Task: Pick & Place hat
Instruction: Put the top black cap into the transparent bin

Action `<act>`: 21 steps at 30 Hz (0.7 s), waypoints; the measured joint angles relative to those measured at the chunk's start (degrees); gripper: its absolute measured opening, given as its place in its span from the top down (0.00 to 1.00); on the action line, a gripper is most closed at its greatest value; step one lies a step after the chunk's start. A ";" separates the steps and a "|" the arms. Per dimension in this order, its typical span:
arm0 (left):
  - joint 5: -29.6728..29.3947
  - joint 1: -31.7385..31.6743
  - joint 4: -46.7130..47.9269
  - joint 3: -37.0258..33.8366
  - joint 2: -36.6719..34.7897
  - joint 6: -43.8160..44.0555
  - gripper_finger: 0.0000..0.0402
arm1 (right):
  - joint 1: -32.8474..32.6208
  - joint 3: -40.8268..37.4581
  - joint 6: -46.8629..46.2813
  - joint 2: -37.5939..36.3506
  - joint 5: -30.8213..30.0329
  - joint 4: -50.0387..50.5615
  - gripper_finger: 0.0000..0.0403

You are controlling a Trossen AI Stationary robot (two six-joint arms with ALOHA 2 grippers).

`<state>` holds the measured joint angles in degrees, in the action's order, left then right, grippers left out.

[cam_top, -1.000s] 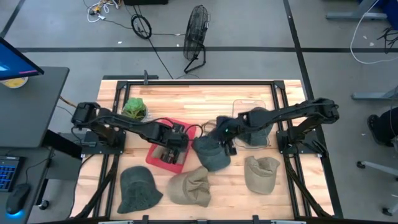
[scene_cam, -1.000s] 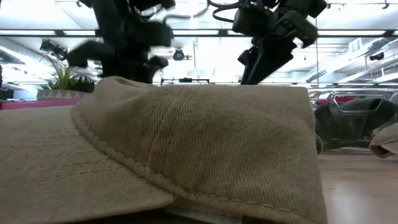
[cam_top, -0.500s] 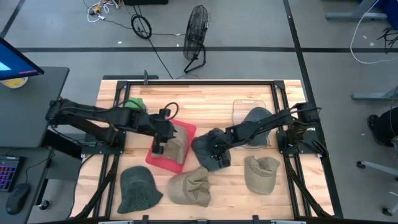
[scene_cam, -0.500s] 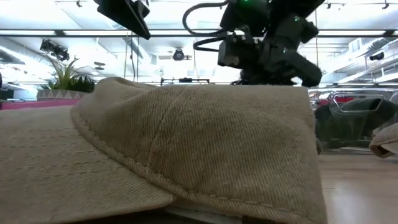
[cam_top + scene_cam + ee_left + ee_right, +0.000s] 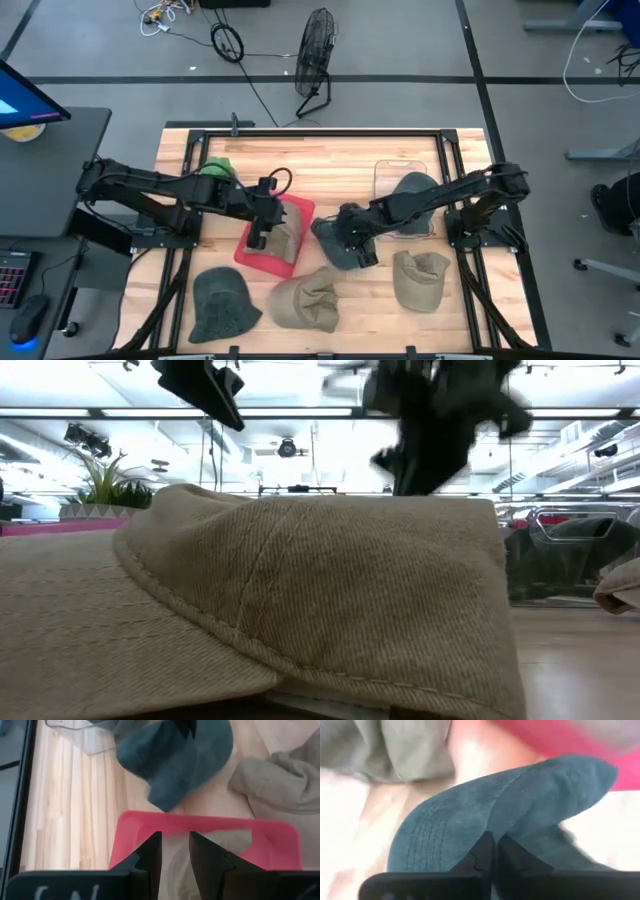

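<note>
A slate-blue hat (image 5: 340,258) lies on the wooden table right of a red tray (image 5: 300,208). My right gripper (image 5: 352,238) is down on it and shut on its cloth. A tan hat (image 5: 284,238) lies inside the tray. My left gripper (image 5: 174,842) hovers over the tray's left part, its fingers a little apart with nothing between them. In the low view another tan hat (image 5: 300,610) fills the foreground and hides both hats and the tray. My right gripper pinches a fold of the blue hat's cloth (image 5: 495,822) between its two fingers, near the middle of the hat beside the stitched brim (image 5: 422,847). The fingers slant down from the table's right side. One layer or several, I cannot tell.
Near the front edge lie a dark green hat (image 5: 222,305), a tan hat (image 5: 310,298) and another tan hat (image 5: 420,278). A grey hat sits in a clear container (image 5: 385,170) at the back right. A green object (image 5: 215,172) stands at the back left.
My left gripper has lifted almost straight up out of the red tray, leaving the tan hat lying in it. My right gripper has come down toward the near edge onto the blue hat, whose cloth has bunched and shifted slightly.
</note>
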<state>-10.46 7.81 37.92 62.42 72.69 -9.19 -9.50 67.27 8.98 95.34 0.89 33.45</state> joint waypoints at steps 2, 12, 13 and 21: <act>0.02 0.00 0.47 -0.03 0.17 -0.02 0.75 | -1.05 3.27 -0.30 -2.53 -4.74 5.15 0.98; 0.00 0.00 0.09 -0.03 0.08 0.02 0.75 | -0.73 11.49 -8.76 -15.14 -28.58 33.66 0.98; 0.00 0.00 0.32 -0.03 0.08 0.00 0.75 | 0.08 11.43 -10.94 -15.97 -29.05 36.12 0.98; 0.00 0.00 0.09 -0.03 0.08 -0.36 0.75 | 5.21 -0.08 -23.57 -19.62 -26.10 44.08 0.98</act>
<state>-10.46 7.81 38.01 62.39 72.77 -9.55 -4.29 67.19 -14.59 75.72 -25.21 77.53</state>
